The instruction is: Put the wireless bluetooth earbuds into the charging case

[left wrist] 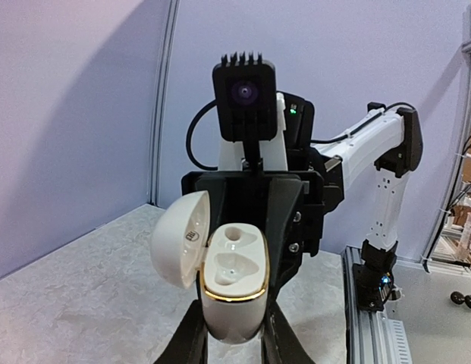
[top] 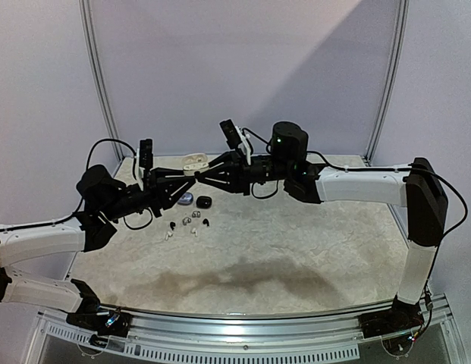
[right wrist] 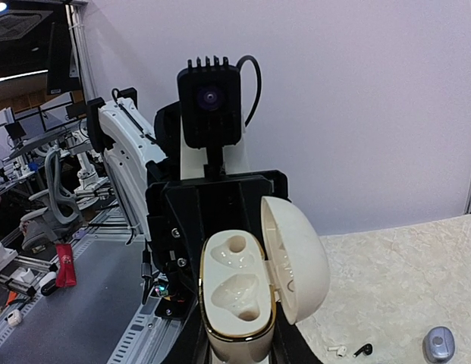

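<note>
A white charging case (top: 193, 161) with a gold rim hangs above the table's back middle, between both arms. Its lid is swung open and both earbud sockets (left wrist: 233, 262) are bare. My left gripper (left wrist: 233, 322) is shut on the case's lower body, one finger on each side. My right gripper (right wrist: 237, 345) faces it from the other side and is shut on the same case (right wrist: 235, 292). Several tiny earbuds (top: 186, 222), white and dark, lie loose on the table below. The right wrist view shows a white earbud (right wrist: 337, 350) and a black earbud (right wrist: 362, 349).
A grey closed case (top: 186, 199) and a black case (top: 204, 202) lie on the marbled table (top: 296, 250) just behind the earbuds. The grey case (right wrist: 438, 343) also shows in the right wrist view. White walls stand behind, and a metal rail (top: 243, 322) runs along the near edge.
</note>
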You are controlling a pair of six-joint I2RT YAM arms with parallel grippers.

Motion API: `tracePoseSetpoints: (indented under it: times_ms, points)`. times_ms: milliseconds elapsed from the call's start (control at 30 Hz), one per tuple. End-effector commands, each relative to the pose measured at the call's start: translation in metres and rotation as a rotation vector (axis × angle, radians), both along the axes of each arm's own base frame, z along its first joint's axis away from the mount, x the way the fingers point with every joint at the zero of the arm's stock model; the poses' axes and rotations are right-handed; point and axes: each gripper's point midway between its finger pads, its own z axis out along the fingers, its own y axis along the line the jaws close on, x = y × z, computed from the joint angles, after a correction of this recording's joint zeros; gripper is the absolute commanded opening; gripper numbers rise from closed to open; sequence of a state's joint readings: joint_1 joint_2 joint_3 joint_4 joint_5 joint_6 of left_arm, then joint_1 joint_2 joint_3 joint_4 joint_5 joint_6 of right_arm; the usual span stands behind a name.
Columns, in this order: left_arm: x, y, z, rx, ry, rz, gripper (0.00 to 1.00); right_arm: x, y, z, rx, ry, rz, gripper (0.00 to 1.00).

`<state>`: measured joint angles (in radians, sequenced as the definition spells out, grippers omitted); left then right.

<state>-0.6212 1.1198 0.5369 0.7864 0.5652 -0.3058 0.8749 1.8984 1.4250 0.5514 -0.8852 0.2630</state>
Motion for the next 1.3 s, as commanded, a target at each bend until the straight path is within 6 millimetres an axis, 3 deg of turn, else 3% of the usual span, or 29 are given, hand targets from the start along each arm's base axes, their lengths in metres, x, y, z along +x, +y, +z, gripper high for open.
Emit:
tracePoseSetpoints:
  times_ms: [0,100,167,333,467,633,767,833,967,1267]
  points:
    - [0.004,0.002,-0.007,0.033,-0.014,0.048,0.21,-0.011,-0.007,0.016,0.045,-0.051,0.004,0.00]
    - [0.006,0.004,-0.007,0.047,-0.039,0.069,0.56,-0.008,-0.011,0.013,0.047,-0.083,-0.032,0.00]
    - [0.004,0.004,-0.010,0.059,-0.044,0.065,0.70,-0.005,-0.015,0.015,0.054,-0.107,-0.057,0.00]
    - [0.005,0.006,-0.019,0.103,-0.032,0.072,0.83,0.010,-0.026,0.009,0.053,-0.119,-0.128,0.00]
    - [0.015,0.012,-0.038,0.190,0.034,0.106,0.84,0.030,-0.040,-0.005,0.021,-0.139,-0.209,0.00]
    - [0.036,0.033,-0.085,0.366,0.283,0.168,0.77,0.052,-0.058,-0.027,-0.030,-0.155,-0.302,0.00]
    - [0.055,0.068,-0.135,0.617,0.496,0.318,0.67,0.060,-0.063,-0.046,-0.112,-0.191,-0.340,0.00]
    - [0.064,0.089,-0.151,0.757,0.569,0.403,0.60,0.062,-0.065,-0.055,-0.142,-0.206,-0.359,0.00]
    - [0.062,0.122,-0.188,1.039,0.702,0.478,0.46,0.067,-0.069,-0.070,-0.194,-0.216,-0.390,0.00]
    - [0.076,0.124,-0.234,1.100,0.967,0.568,0.49,0.067,-0.075,-0.096,-0.274,-0.214,-0.401,0.00]
